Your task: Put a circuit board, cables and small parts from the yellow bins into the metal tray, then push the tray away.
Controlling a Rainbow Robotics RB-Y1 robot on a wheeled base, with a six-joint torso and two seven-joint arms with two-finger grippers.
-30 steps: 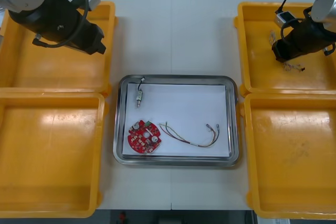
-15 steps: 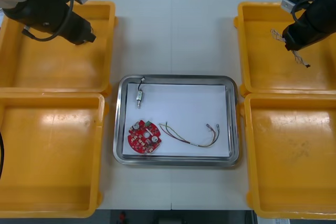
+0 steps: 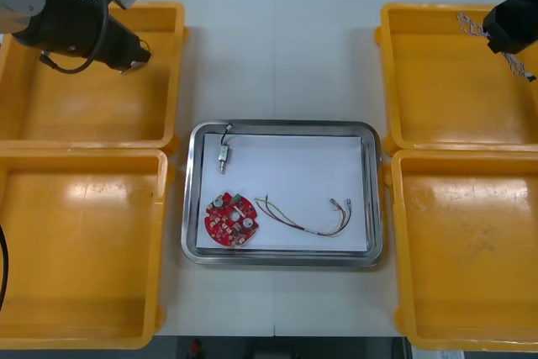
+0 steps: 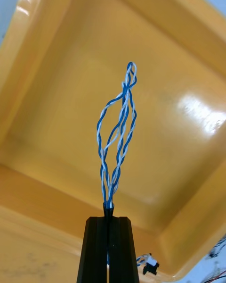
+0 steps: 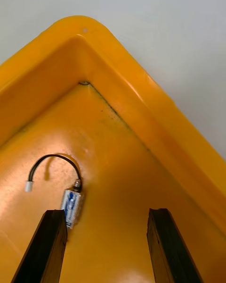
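Cable transfer: my right gripper (image 4: 108, 220) pinches the twisted cable (image 4: 117, 141); next I must carry it to the metal tray (image 3: 282, 126). Left gripper (image 5: 106, 212), spread, over a yellow bin (image 5: 141, 104).

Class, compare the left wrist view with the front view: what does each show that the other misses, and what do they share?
Left wrist view: a small metal part with a black cable lying in the far left yellow bin. Front view: the metal tray holding a circuit board, a red and yellow cable and a second metal part; the right gripper holding a blue and white cable. Both: that bin and the open left gripper over it.
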